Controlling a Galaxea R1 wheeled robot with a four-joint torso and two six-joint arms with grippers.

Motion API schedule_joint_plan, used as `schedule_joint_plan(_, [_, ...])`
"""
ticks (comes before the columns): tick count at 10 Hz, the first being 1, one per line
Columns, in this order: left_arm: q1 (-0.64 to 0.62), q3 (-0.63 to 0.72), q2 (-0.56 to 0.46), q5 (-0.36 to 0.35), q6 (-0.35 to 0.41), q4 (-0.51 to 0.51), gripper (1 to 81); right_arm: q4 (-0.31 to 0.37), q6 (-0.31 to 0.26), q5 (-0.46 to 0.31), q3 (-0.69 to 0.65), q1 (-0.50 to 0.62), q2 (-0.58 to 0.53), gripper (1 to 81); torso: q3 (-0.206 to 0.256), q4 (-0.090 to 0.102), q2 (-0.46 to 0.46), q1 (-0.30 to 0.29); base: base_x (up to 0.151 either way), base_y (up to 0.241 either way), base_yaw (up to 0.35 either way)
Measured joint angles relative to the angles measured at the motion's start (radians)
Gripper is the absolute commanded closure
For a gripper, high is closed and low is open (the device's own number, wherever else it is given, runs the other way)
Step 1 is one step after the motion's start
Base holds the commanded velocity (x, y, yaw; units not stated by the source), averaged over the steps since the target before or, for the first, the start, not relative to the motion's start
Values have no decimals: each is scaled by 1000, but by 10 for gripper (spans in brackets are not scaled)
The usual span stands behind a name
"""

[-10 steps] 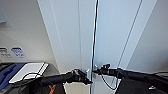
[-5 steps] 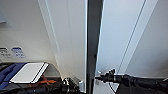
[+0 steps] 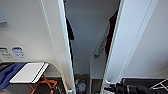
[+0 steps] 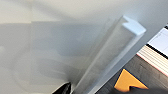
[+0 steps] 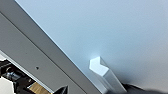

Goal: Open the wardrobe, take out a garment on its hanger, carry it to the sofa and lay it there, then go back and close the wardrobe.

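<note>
The wardrobe stands in front of me with both white doors swung apart. Its left door and right door frame a dim inside. The garment, maroon with a white sleeve, hangs at the inside right, partly behind the right door. Its hanger is hidden. My right gripper is low at the right door's edge, by that door's white handle. My left gripper is at the left door's handle.
A black garment hangs at the inside left. Small items lie on the wardrobe floor beside a white inner box. A white board on orange legs and blue fabric are at the lower left.
The two doors were shut together a second ago. They have swung outward, and the wardrobe's inside with the hanging clothes has come into sight.
</note>
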Motion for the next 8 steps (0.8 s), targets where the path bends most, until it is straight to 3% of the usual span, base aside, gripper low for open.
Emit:
schedule_joint_plan(3, [95, 38, -144, -121, 13, 45, 10, -38, 3, 103, 87, -125, -170, 10, 1, 0, 0, 0, 0, 0, 0])
schedule_joint_plan(5, [169, 40, -244, -241, 26, 52, 10, -58, 7, 162, 119, -206, -287, 10, 1, 0, 0, 0, 0, 0, 0])
schedule_joint_plan(6, [218, 41, -298, -335, 26, 51, 10, -64, 7, 199, 131, -240, -347, 10, 1, 0, 0, 0, 0, 0, 0])
schedule_joint_plan(8, [508, 168, -334, -325, -6, 78, 10, -76, -8, 279, 133, -305, -440, 10, 2, 0, -1, -1, 0, 0, 0])
